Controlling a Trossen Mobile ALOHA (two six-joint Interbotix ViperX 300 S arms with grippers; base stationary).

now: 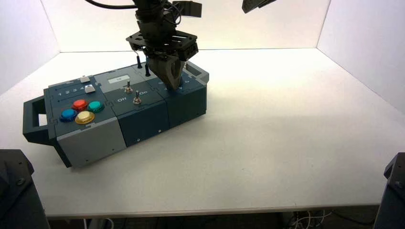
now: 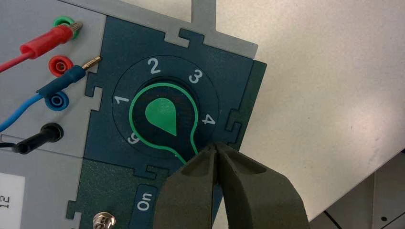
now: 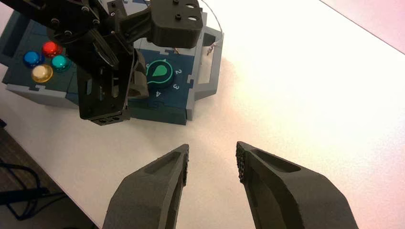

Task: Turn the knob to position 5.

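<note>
At the box's near left end sat the yellow button point(image 1: 84, 117), with blue point(image 1: 68, 115), green point(image 1: 96, 106) and red point(image 1: 79, 104) ones around it. Farther right stood two metal switches point(image 1: 137, 98). Toward the right end was the green-outlined knob point(image 2: 163, 114), its narrow end pointing between 4 and 6. The left gripper point(image 2: 215, 146) was clenched, fingertips at that narrow end; whether they touched it, I couldn't tell. Farther off, the right gripper point(image 3: 213, 160) hung idle, spread open, right of the box point(image 1: 102, 136).

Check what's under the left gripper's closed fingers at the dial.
Left gripper, shut, covers the outlined tip of the round dark knob with green teardrop pointer. White 1, 2, 3, 4 show around it; any numeral beneath the fingers is hidden.
</note>
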